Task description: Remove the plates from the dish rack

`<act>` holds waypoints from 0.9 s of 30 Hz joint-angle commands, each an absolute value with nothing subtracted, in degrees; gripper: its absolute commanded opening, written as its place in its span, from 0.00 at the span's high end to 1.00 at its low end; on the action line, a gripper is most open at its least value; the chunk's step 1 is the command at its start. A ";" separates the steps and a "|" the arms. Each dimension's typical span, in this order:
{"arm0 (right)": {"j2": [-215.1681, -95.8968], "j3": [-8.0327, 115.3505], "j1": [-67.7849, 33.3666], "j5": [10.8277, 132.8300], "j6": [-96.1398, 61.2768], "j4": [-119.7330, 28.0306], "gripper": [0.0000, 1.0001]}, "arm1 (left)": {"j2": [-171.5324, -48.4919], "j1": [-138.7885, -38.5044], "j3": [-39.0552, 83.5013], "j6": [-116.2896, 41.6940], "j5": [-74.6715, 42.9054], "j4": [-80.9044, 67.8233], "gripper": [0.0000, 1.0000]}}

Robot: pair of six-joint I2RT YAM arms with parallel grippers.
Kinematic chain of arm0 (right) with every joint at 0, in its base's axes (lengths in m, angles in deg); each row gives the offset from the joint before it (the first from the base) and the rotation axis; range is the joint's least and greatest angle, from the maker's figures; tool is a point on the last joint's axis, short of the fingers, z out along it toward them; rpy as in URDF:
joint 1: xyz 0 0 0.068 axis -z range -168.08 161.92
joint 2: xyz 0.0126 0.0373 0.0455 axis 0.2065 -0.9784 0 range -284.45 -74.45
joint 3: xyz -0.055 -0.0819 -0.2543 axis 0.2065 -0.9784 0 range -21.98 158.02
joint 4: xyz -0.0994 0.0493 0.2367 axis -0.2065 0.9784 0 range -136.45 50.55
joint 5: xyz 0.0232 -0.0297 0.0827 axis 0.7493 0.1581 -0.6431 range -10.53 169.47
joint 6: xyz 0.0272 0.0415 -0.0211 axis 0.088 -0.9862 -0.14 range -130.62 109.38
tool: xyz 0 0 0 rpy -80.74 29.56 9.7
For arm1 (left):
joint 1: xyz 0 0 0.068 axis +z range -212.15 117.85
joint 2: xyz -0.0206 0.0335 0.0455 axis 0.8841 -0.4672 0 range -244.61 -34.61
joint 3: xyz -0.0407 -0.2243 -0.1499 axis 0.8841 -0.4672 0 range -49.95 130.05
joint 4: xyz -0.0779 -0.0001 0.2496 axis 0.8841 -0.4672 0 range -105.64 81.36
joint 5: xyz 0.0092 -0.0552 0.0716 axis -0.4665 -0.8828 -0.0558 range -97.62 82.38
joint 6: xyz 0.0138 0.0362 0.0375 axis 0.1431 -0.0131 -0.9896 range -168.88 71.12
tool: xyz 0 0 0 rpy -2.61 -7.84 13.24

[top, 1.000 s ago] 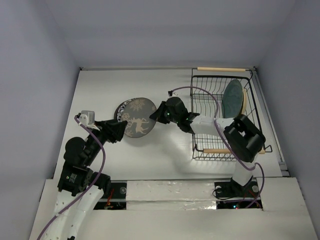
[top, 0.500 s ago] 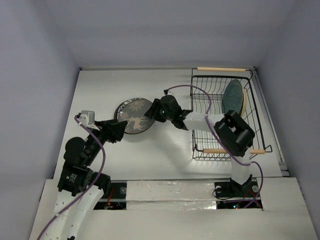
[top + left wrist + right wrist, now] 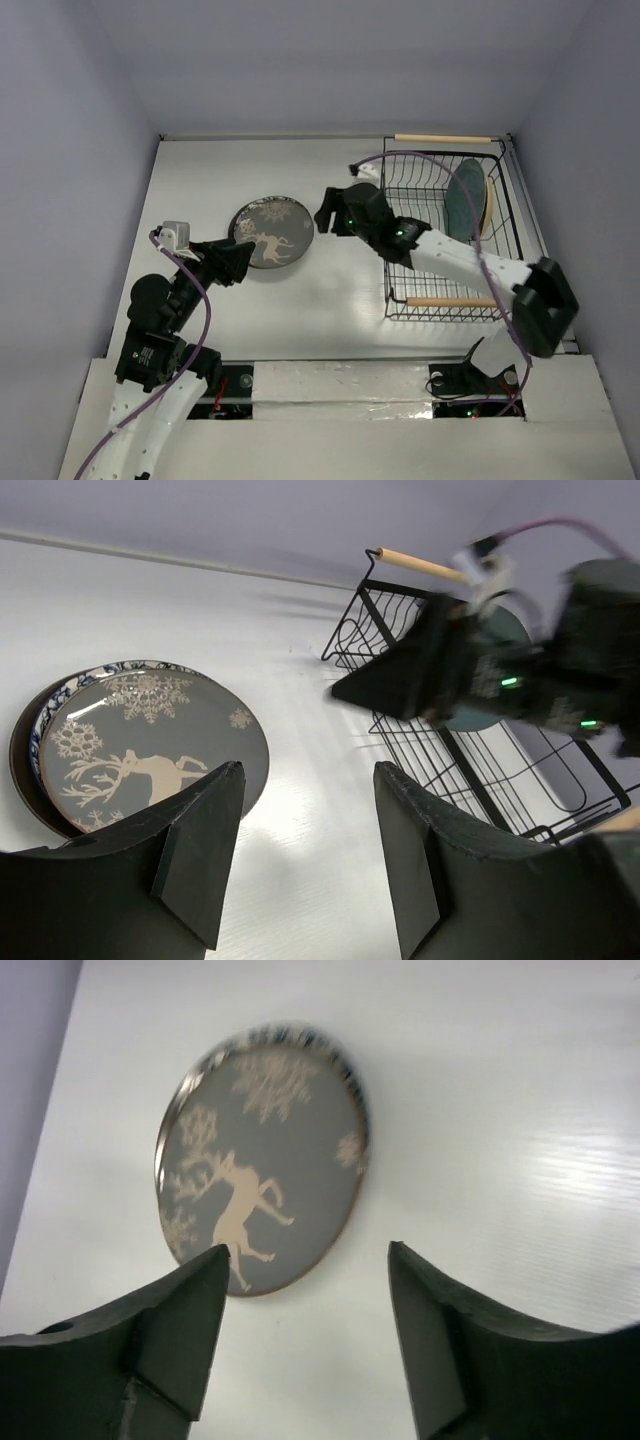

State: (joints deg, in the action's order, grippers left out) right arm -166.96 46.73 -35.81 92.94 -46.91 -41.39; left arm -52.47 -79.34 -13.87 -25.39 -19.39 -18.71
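The grey deer plate (image 3: 272,232) (image 3: 150,750) (image 3: 265,1155) lies flat at table centre-left, on top of the blue-patterned plate, of which only the rim (image 3: 55,690) (image 3: 300,1035) shows. The black wire dish rack (image 3: 420,165) (image 3: 400,630) stands at the right. A teal plate (image 3: 465,198) stands upright in it, with a tan plate (image 3: 489,205) behind. My right gripper (image 3: 322,213) (image 3: 308,1248) hangs open and empty just right of the deer plate. My left gripper (image 3: 248,260) (image 3: 308,770) is open and empty at that plate's near left edge.
The right forearm (image 3: 450,258) stretches over the rack's left side. The rack's wooden handles are at the back (image 3: 443,139) and front (image 3: 450,301). A purple cable (image 3: 420,158) loops above the rack. Walls close in the table on three sides.
My right gripper has opened and let go of the deer plate, which now lies flat on the patterned plate. That gripper has drawn back to the right and upward. The left arm is still.
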 commanded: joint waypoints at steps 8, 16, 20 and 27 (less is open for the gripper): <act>-142.32 41.05 -23.61 134.39 -43.57 -20.18 1.00 | -51.13 -79.11 -14.26 -25.32 -20.10 -15.85 0.49; -135.17 35.41 -8.92 127.48 -39.27 -21.49 0.57 | -51.39 -79.11 -14.35 -25.32 -20.28 -15.68 0.49; -137.38 34.81 -5.23 123.16 -38.48 -22.35 0.55 | -51.66 -79.11 -14.35 -25.32 -20.28 -15.68 0.49; -138.08 30.06 2.07 114.20 -37.16 -28.69 0.55 | -52.71 -79.11 -14.44 -25.32 -20.19 -15.68 0.49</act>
State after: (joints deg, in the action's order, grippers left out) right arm -138.63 31.10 0.15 119.00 -38.56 -23.29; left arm -51.69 -79.34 -13.91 -25.39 -19.50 -18.34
